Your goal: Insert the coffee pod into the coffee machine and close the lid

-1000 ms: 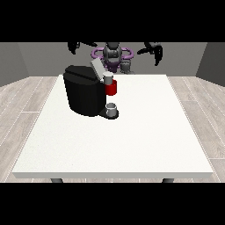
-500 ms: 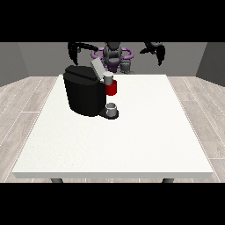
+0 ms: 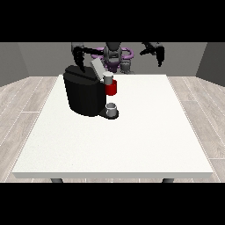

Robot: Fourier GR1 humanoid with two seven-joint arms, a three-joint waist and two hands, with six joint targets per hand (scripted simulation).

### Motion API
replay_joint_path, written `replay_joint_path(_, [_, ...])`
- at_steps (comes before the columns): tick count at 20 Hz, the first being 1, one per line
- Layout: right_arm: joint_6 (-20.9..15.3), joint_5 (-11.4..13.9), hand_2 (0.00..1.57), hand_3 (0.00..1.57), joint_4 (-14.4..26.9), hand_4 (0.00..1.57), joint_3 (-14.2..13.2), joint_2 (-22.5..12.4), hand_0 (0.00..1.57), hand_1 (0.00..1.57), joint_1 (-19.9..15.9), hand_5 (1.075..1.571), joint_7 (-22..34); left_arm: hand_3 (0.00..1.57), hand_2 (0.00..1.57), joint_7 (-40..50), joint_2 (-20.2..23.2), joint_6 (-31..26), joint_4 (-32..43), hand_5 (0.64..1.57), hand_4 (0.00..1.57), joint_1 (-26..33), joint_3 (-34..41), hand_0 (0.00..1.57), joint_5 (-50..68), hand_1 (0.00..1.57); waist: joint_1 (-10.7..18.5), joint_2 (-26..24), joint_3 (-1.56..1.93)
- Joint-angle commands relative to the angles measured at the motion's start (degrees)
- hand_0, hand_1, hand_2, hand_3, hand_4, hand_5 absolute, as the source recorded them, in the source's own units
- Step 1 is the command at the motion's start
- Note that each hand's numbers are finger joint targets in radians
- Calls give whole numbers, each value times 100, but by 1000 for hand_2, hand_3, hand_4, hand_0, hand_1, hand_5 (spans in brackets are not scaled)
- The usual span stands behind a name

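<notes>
Two robot hands hang above the far edge of a large white bench (image 3: 132,145), and one of them has moved noticeably in the last second. The robot hand at the view's left (image 3: 79,56) has come down and inward from its raised, spread-out pose and now hovers just above the back of the black coffee machine (image 3: 85,94), its dark fingers pointing downward and looking relaxed, holding nothing. The robot hand at the view's right (image 3: 154,50) has stayed high and well away from the machine, fingers hanging loosely, also empty.

The coffee machine stands on the far left part of the bench. Its grey lid (image 3: 97,69) is tilted up and open. At the machine's front, under the raised lid, sits a small pale cylinder that appears to be the coffee pod (image 3: 108,79), resting on top of a red part (image 3: 111,88). A small grey cup (image 3: 112,108) stands on the machine's base below.

Judging by this, the pod already seems to be in or at its slot, and the descending hand is likely heading for the lid. Closing it is the step not yet done.
</notes>
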Motion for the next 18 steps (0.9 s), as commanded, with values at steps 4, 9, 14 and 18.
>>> replay_joint_path(4, [56, 137, 0, 0, 317, 0, 198, 22, 0, 0, -307, 1571, -147, 0, 0, 82, 235, -121, -741, 1571, 374, 422, -16, 0, 257, 0, -60, 247, 0])
replay_joint_path(9, [-45, 250, 0, 0, 311, 0, 383, 197, 0, 0, -599, 1571, -222, 0, 0, 123, 372, -28, -783, 1571, 336, 482, 110, 0, 371, 0, -218, 444, -1])
replay_joint_path(14, [137, 238, 0, 0, 418, 163, 375, 87, 0, 0, -773, 1571, -334, 0, 0, 141, 210, 488, -989, 1571, 299, 517, -101, 0, 16, 0, -276, 557, 0])
replay_joint_path(18, [106, 396, 0, 0, 391, 161, 576, 139, 0, 0, -1180, 1571, -47, 0, 0, 60, 364, 260, -866, 1571, 348, 630, -63, 0, 104, 0, -135, 552, -1])
